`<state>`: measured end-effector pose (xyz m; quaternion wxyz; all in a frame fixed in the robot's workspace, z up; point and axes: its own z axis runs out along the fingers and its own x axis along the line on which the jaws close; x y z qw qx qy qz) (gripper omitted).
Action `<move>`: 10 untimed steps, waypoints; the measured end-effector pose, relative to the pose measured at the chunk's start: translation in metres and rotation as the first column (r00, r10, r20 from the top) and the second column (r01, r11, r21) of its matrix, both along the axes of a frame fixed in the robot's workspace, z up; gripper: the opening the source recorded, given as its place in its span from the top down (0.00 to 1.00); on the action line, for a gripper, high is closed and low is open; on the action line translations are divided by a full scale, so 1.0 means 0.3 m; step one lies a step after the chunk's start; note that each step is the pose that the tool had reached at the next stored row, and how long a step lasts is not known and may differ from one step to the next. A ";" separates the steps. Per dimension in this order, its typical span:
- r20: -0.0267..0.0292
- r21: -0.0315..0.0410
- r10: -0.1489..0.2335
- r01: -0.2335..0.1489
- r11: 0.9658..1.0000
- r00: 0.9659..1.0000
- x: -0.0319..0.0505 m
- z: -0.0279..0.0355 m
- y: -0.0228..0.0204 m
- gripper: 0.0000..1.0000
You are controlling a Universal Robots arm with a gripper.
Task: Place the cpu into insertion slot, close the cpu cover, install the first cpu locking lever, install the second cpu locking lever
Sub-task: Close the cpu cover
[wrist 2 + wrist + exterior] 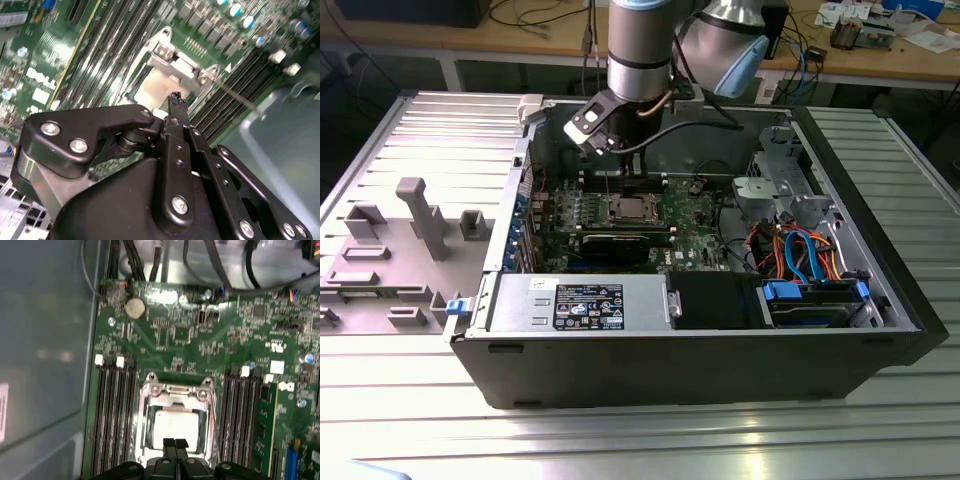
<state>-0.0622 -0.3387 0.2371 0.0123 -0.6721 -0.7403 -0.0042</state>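
While above one cpu (175,424) and one cpu cover (176,389), one hand (175,443), fingertips (169,443) together.

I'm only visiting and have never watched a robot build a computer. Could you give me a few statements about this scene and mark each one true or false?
1. The cpu lies in the insertion slot. True.
2. The gripper holds the cpu up in the air. False: its fingertips are shut together at the edge of the seated cpu.
3. The cpu cover stands upright. False: it lies flat, framing the cpu.
4. The computer case lies with its open side up. True.
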 end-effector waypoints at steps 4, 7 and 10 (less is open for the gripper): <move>0.004 0.000 0.000 0.000 1.000 1.000 -0.051 -0.019 0.000 0.89; 0.003 0.000 0.001 -0.001 1.000 1.000 -0.055 -0.031 0.000 0.89; 0.003 -0.001 0.002 -0.002 1.000 1.000 -0.056 -0.046 0.000 0.89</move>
